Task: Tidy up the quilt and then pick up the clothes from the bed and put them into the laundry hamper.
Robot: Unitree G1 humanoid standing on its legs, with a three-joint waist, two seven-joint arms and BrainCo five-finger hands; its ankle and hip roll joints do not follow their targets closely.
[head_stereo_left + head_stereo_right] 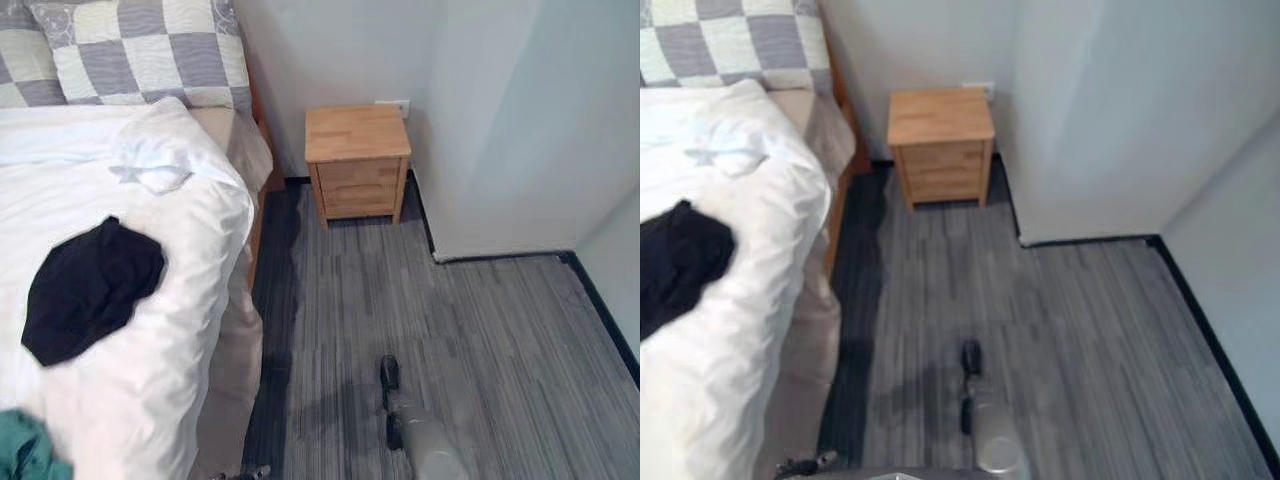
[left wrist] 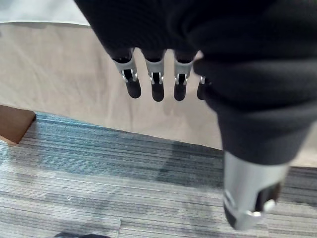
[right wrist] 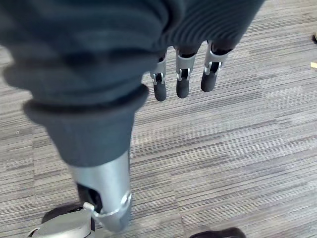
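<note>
The quilt (image 1: 150,300) is plain white. On it at the left of the frame lies a black garment (image 1: 88,290), and a teal-green one (image 1: 25,450) shows at the lower left corner. A small white cloth (image 1: 155,165) sits crumpled near the pillow (image 1: 150,50), which is checked in grey and cream squares. The bed skirt (image 1: 228,380) is beige. The nightstand (image 1: 357,160) at upper centre is light natural wood. The floor (image 1: 480,350) is grey with fine stripes, edged by a black skirting (image 1: 500,256) under pale grey-white walls (image 1: 500,120).
</note>
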